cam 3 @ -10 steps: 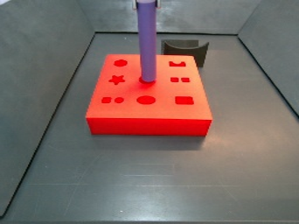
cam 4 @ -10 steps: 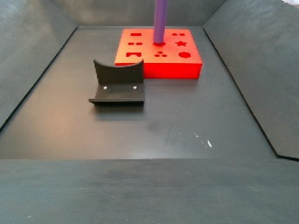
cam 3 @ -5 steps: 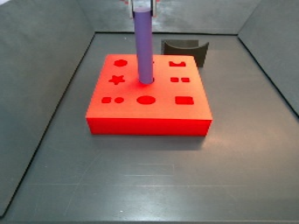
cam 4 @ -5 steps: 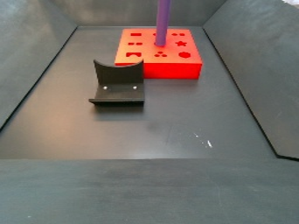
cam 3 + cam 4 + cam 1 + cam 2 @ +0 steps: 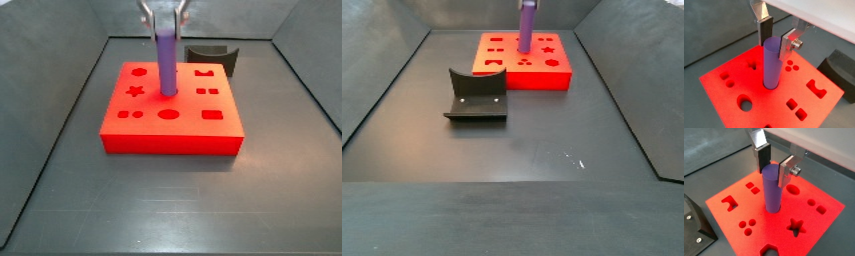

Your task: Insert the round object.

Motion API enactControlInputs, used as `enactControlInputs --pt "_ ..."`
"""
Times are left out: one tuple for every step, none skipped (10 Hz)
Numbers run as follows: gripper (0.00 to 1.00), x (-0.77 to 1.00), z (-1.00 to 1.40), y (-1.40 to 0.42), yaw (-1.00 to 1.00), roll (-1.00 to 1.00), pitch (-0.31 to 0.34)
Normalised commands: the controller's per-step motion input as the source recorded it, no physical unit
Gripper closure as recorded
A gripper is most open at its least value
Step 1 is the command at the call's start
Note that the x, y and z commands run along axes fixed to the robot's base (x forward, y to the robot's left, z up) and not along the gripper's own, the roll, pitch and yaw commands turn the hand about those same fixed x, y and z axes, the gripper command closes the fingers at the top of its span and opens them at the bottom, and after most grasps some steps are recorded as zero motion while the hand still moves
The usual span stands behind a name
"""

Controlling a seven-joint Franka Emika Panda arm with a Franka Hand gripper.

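Looking through both wrist views, you see the gripper (image 5: 774,36) above the red block (image 5: 724,92), its fingers (image 5: 764,26) set narrowly on either side of the top of the purple peg (image 5: 772,65); whether the pads press it or have just let go, you cannot tell. The peg stands upright with its lower end in the block's central round hole, ringed by other shaped holes (image 5: 795,226). The dark grey curved piece (image 5: 693,225) sits beside the block, well clear of the peg.

In a side view, you find the peg (image 5: 166,60) rising from the block (image 5: 171,128) on the worktop (image 5: 160,200), much of its length above the surface, so I judge it only partly seated. In a side view from the opposite end, the peg (image 5: 525,25) looks vertical.

Your risk is jamming: pushing down with any tilt could wedge the peg against the hole's rim, and a loose hold would let the fingers slide down it instead.
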Motion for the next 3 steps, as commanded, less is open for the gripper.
enactControlInputs --pt "1.0 0.1 -0.8 0.0 -0.12 0.21 -0.09" --pt "1.0 0.01 -0.65 -0.03 -0.14 0.2 -0.079" --pt "1.0 0.0 0.0 0.0 0.0 0.0 0.0"
